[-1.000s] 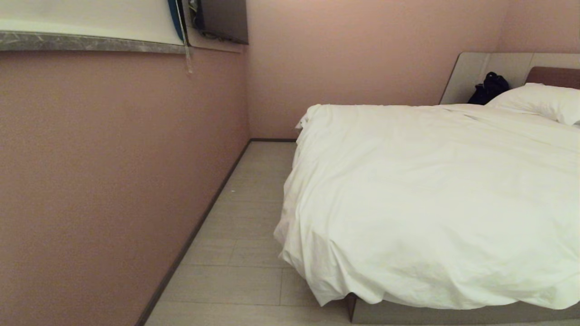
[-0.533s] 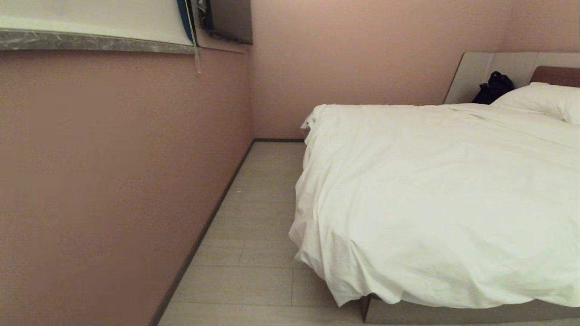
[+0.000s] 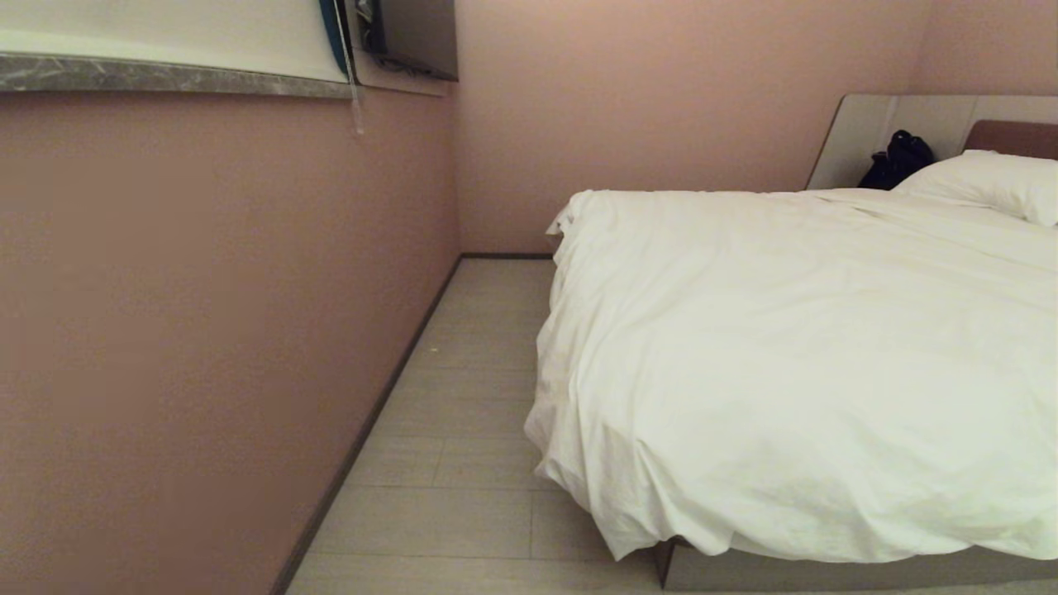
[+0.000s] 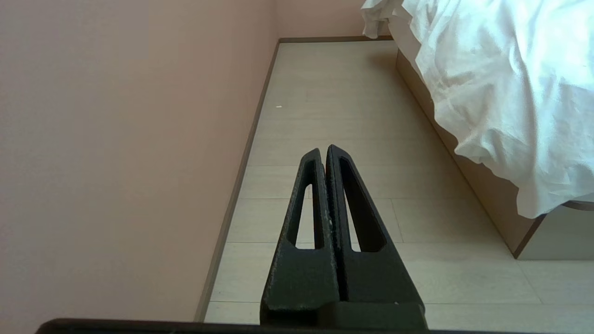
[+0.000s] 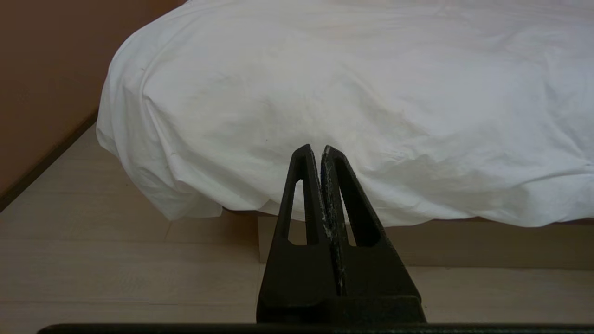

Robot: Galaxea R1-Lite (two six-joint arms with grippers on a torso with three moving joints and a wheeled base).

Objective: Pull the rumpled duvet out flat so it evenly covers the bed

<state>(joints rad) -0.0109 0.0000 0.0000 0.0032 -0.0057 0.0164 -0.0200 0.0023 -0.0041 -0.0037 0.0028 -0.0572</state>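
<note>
We are in a bedroom: a bed (image 3: 826,570) under a duvet (image 3: 785,355) (pillow (image 3: 984,186) at the headboard (image 3: 868,132)), pink walls (image 3: 661,91).

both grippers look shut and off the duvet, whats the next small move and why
Probably open the right gripper and ease it toward the duvet's hanging foot edge. It is shut, pointing at that edge but not touching it, and the corner droops unevenly past the bed base. The left gripper, also shut, hangs over bare floor beside the bed.
</note>
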